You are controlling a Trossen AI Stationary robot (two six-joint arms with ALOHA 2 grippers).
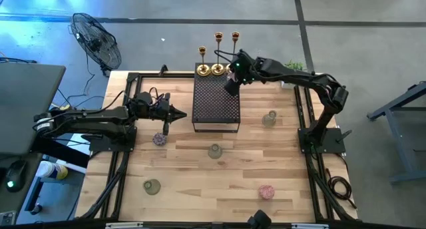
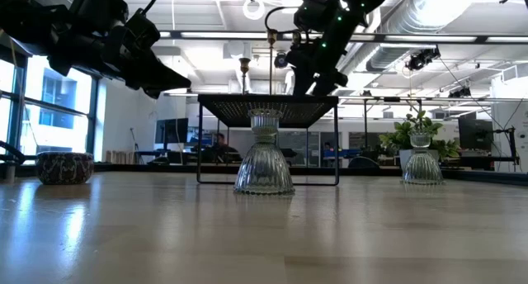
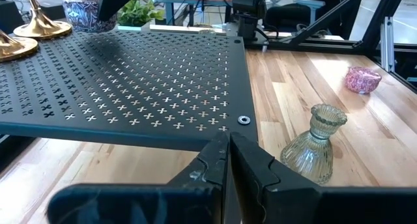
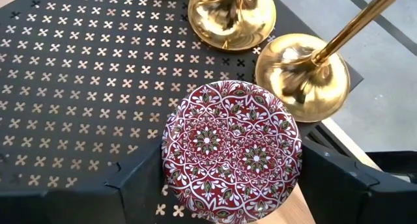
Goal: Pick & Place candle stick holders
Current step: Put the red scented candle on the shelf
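Note:
Three gold candlesticks (image 1: 218, 68) stand by their round bases on the far end of the black mesh stand (image 1: 216, 106). My right gripper (image 1: 231, 82) is over the stand's far right corner, shut on a small red-patterned glass cup (image 4: 231, 152) beside two gold bases (image 4: 301, 74). My left gripper (image 1: 176, 113) is shut and empty, above the table just left of the stand. Several other glass cups stand on the table: purple (image 1: 160, 139), pale green (image 1: 214, 150), (image 1: 152, 186), (image 1: 269, 118), and pink (image 1: 266, 191). My right gripper pinches the cup between its two fingers (image 4: 339, 182), one on each side of the round wall (image 4: 171, 168). The fingers come from above, pointing down. The cup's round patterned face is toward the wrist camera. I cannot tell whether the cup touches the stand top.
A small green plant (image 1: 295, 66) stands at the table's far right. A fan (image 1: 96, 39) stands beyond the far left corner. The near half of the wooden table (image 1: 213, 179) has open room between the scattered cups.

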